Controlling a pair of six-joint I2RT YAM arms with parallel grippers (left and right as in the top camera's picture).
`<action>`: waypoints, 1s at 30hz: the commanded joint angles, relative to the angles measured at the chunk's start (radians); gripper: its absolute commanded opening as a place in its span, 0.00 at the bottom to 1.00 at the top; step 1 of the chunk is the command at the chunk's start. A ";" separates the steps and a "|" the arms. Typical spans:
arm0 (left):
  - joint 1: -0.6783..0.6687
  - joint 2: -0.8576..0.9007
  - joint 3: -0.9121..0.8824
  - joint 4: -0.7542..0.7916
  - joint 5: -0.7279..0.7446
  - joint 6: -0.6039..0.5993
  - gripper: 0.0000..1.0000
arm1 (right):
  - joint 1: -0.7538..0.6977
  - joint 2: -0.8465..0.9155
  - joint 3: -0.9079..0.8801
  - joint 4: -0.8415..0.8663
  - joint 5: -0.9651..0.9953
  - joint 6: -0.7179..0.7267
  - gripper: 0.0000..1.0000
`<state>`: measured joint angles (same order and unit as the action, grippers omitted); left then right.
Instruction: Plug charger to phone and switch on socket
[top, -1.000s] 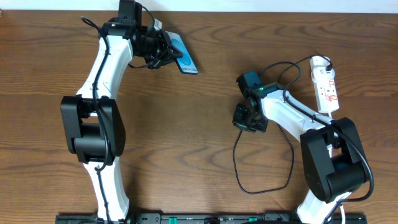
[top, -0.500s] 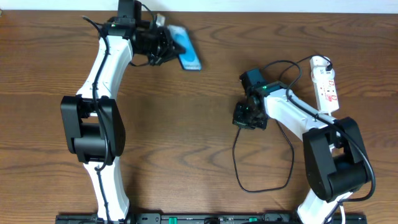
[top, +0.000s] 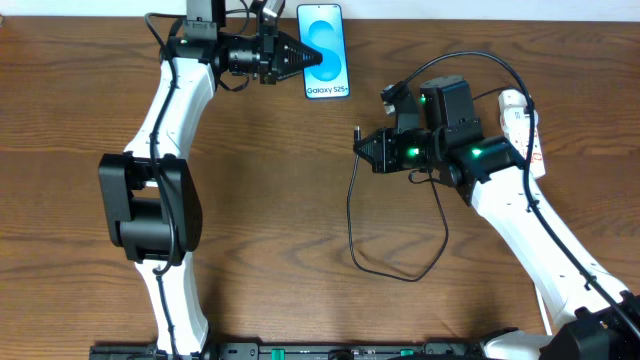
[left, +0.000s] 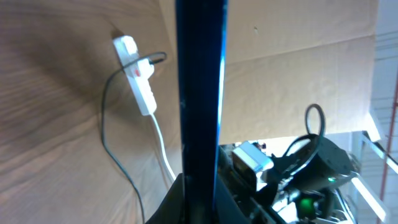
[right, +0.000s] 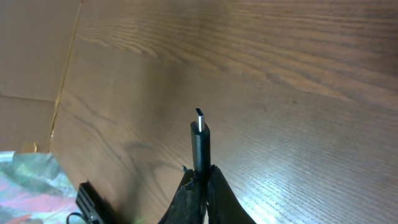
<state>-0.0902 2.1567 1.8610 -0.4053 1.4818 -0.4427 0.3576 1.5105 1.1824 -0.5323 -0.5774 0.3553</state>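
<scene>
The phone (top: 330, 40), bright blue screen facing up, is held near the table's far edge with my left gripper (top: 308, 57) shut on its left side. In the left wrist view the phone (left: 199, 93) shows edge-on as a dark bar rising from between the jaws. My right gripper (top: 366, 150) is shut on the charger just behind its plug tip (top: 358, 133), right of and below the phone, apart from it. In the right wrist view the plug tip (right: 199, 138) stands up out of the shut gripper (right: 201, 177). The socket (top: 513, 102) lies at the far right, partly hidden by my right arm.
The charger's thin black cable (top: 350, 215) hangs from the plug and loops over the table toward the front. The socket (left: 140, 84) with its white cord (left: 163, 152) also shows in the left wrist view. A wall or board edges the table's far side.
My left gripper has swung the phone right and turned it from tilted to screen-up. My right gripper has shut on the charger plug and lifted it left, toward the phone.
</scene>
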 joint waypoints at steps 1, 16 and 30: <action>-0.029 -0.024 0.009 0.037 0.090 -0.049 0.07 | -0.003 0.014 0.013 0.004 -0.081 -0.021 0.01; -0.048 -0.051 0.009 0.118 0.090 -0.163 0.06 | -0.094 0.046 -0.011 0.165 -0.267 0.066 0.01; -0.049 -0.055 0.009 0.347 0.090 -0.395 0.07 | -0.102 0.046 -0.144 0.509 -0.461 0.245 0.01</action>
<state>-0.1440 2.1563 1.8591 -0.0696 1.5257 -0.7929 0.2562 1.5517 1.0660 -0.0975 -0.9821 0.5087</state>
